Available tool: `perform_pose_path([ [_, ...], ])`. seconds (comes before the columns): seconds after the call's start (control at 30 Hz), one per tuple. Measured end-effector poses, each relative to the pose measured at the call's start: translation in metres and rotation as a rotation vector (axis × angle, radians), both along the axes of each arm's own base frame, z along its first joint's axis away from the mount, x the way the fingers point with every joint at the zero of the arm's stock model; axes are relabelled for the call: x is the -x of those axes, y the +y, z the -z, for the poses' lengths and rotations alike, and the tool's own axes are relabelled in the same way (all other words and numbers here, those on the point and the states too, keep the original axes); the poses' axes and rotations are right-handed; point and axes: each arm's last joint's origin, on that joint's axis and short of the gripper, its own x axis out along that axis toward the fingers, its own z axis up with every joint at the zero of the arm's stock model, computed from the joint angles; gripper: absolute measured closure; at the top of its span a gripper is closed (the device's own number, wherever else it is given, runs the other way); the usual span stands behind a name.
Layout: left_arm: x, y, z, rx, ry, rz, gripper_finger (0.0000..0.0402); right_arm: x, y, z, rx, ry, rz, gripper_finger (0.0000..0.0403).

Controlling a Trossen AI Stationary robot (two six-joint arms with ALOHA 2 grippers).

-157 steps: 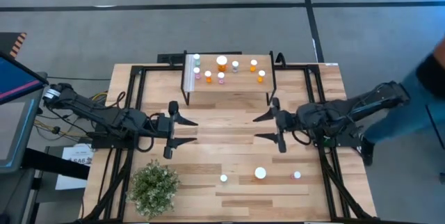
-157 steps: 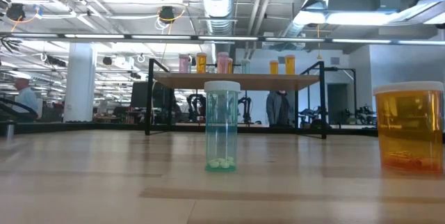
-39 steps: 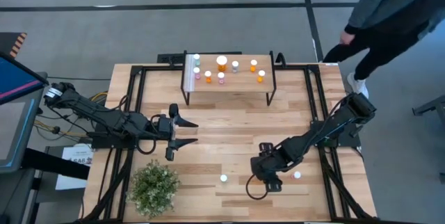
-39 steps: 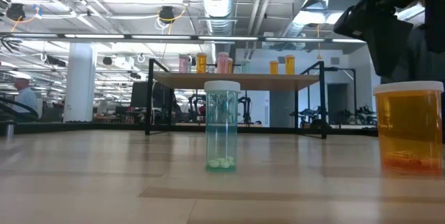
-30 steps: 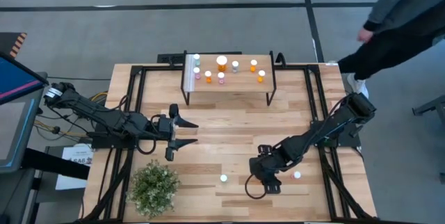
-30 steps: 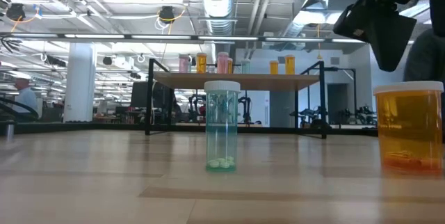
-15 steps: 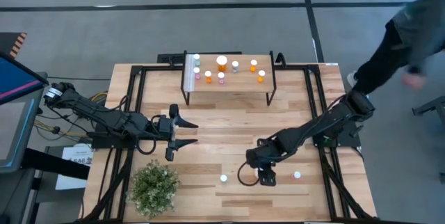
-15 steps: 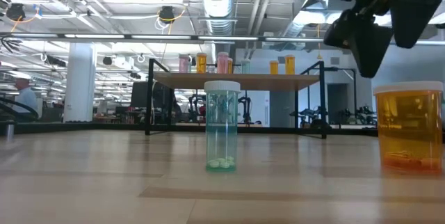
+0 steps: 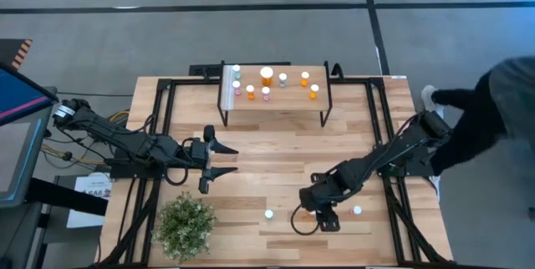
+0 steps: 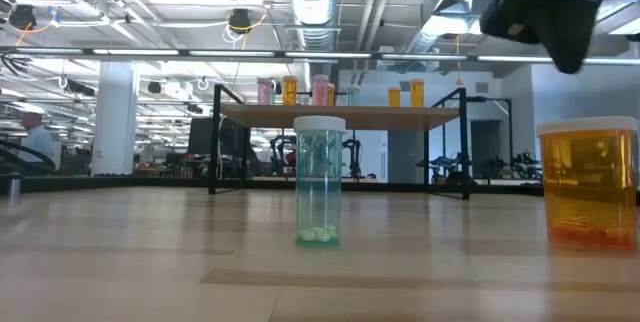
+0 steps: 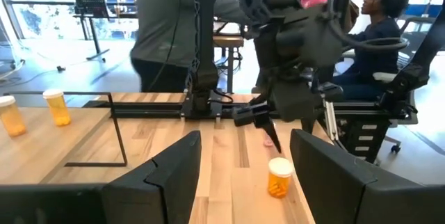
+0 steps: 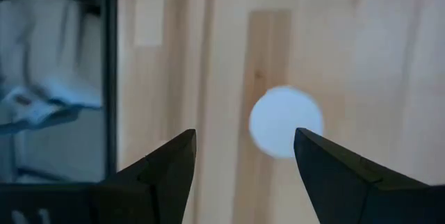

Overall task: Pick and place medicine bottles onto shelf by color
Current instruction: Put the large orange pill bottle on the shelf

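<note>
A large orange bottle (image 10: 590, 184) with a white cap (image 12: 285, 122) stands upright on the table near its near edge. My right gripper (image 12: 243, 175) hangs open above it, pointing down, its fingers clear of the cap; in the high view it (image 9: 316, 215) covers the bottle. A small blue-green bottle (image 9: 268, 215) stands to its left and a small pink bottle (image 9: 357, 210) to its right. The shelf (image 9: 274, 102) stands at the far edge with several bottles on its top. My left gripper (image 9: 219, 159) waits open at mid-table left.
A bushy green plant (image 9: 185, 225) sits at the near left corner. Black frame rails (image 9: 159, 127) run along the table's sides. A person (image 9: 493, 110) moves past the table's right edge. Bare wood lies between the shelf and the near bottles.
My right gripper moved toward the table's near edge, over the large orange bottle, and now sits lower. The bottles have not moved. The person beside the table's right edge has moved about.
</note>
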Motion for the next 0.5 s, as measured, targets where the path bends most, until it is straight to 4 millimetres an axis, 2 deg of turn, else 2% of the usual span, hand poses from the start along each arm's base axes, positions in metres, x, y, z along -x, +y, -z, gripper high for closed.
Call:
perform_pose_path([
  [0.2,0.0,0.0,0.001,0.015,0.006,-0.001,0.0191,0.005,0.014,-0.003,0.133,-0.079,0.007,0.0137],
  [0.33,0.0,0.0,0.001,0.015,0.007,-0.001,0.0191,0.01,0.013,-0.001,0.207,-0.062,0.023,0.0137],
  [0.5,0.0,0.0,0.001,0.015,0.007,-0.001,0.0191,0.006,0.011,-0.002,0.197,-0.089,0.039,0.0137],
])
